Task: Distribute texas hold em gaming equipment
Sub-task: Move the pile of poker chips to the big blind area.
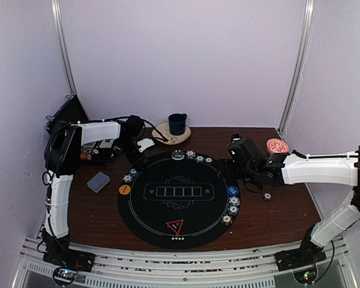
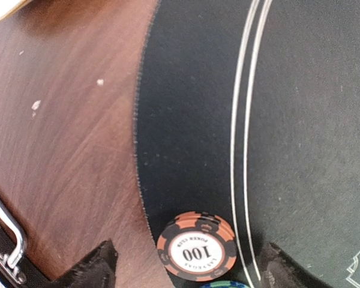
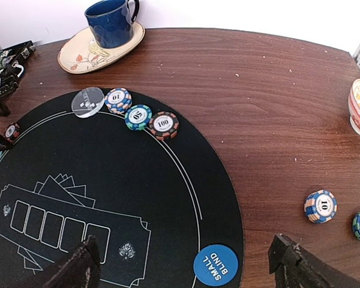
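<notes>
An orange-and-black striped poker chip (image 2: 197, 246) marked 100 lies flat on the left rim of the black round mat (image 2: 192, 108). My left gripper (image 2: 186, 269) (image 1: 134, 161) stands open around it, and neither fingertip touches it. A green chip (image 2: 222, 284) peeks in just below. My right gripper (image 3: 186, 270) (image 1: 228, 175) hangs open over the mat's right side, with the blue button disc (image 3: 215, 264) low between its fingers. Three chips (image 3: 138, 117) and a white button (image 3: 87, 102) line the far rim. The card deck (image 1: 98, 182), orange button (image 1: 125, 189) and triangle marker (image 1: 174, 227) lie still.
A dark blue mug (image 1: 177, 123) on a saucer (image 3: 78, 57) stands behind the mat. The red-patterned bowl (image 1: 277, 146) sits at the back right. Two loose chips (image 3: 320, 206) lie on the wood right of the mat. An open chip case (image 1: 99, 150) is at the back left.
</notes>
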Controlling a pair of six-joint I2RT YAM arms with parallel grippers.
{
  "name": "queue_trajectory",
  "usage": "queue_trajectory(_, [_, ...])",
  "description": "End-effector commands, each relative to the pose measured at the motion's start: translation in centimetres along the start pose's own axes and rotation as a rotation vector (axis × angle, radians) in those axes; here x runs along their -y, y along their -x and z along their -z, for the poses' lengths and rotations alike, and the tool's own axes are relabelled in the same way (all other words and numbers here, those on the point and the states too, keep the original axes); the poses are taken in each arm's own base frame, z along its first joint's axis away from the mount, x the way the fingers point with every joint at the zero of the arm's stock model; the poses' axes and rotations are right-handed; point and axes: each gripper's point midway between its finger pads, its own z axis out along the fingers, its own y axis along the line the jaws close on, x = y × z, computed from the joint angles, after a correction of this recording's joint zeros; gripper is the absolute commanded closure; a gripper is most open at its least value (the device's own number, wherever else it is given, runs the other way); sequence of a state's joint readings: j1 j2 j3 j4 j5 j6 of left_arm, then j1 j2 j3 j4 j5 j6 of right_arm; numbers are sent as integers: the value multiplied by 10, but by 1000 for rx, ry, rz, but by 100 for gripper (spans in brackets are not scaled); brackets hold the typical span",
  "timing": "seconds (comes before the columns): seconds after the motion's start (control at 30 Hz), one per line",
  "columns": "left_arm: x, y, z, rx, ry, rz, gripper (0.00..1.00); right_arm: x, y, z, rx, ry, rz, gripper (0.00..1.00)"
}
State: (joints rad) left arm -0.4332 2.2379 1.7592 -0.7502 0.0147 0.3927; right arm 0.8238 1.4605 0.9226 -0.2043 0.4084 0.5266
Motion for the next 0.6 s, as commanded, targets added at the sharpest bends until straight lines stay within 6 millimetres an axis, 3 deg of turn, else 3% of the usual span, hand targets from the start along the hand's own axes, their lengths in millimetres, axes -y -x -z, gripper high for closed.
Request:
queue_trajectory(0.0, [-14, 28, 31, 92, 29, 2, 4, 3, -1, -4, 3, -20, 0, 0])
queue_trajectory(0.17, [-25, 56, 66, 194, 55, 3, 2, 4, -1, -5, 0, -26, 4, 0])
queue_trajectory(0.33, [-33, 65, 108, 266, 92, 0, 2, 4, -2, -6, -3, -27, 11, 0])
queue_trajectory(0.47, [-43, 51, 140, 298, 120, 20, 2, 6, -3, -7, -2, -46, 9, 0])
queue_trajectory(0.57, [-48, 25, 151, 294, 117, 50, 2, 6, -4, -8, -5, -48, 1, 0])
